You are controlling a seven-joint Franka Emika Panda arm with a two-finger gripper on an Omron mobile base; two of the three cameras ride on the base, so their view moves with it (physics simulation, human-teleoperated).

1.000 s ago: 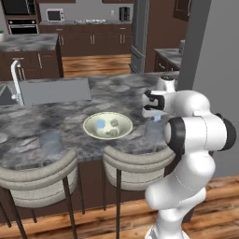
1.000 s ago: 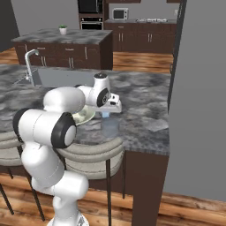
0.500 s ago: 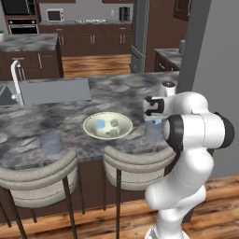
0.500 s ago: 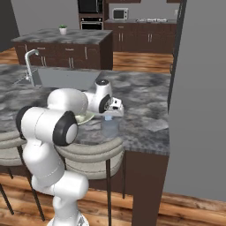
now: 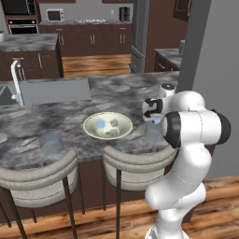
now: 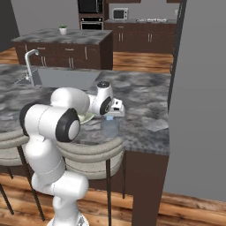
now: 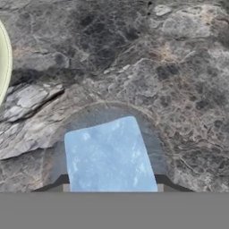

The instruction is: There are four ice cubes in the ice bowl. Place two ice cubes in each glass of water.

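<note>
My gripper [image 7: 112,185] is shut on a light blue ice cube [image 7: 109,156], which fills the space between the two dark fingertips [image 7: 161,182]. Directly under it lies the round rim of a glass of water [image 7: 154,127]. In the left base view the gripper [image 5: 156,119] hangs just over this right-hand glass [image 5: 153,132]; it is the same glass [image 6: 110,127] beneath the hand [image 6: 115,114] in the right base view. The ice bowl [image 5: 91,130] sits to the left with three ice cubes [image 5: 100,123] inside. The other glass [image 5: 50,142] stands farther left.
A grey sink [image 5: 55,90] with a tap [image 5: 17,79] lies at the back left of the marble counter [image 5: 116,95]. Two stools [image 5: 133,164] stand under the counter's near edge. A grey wall [image 6: 198,88] rises on the right. The bowl's rim [image 7: 2,67] shows at the hand view's left edge.
The hand has sunk a little toward the right-hand glass with the ice cube still in its grip. Bowl and glasses have not moved.
</note>
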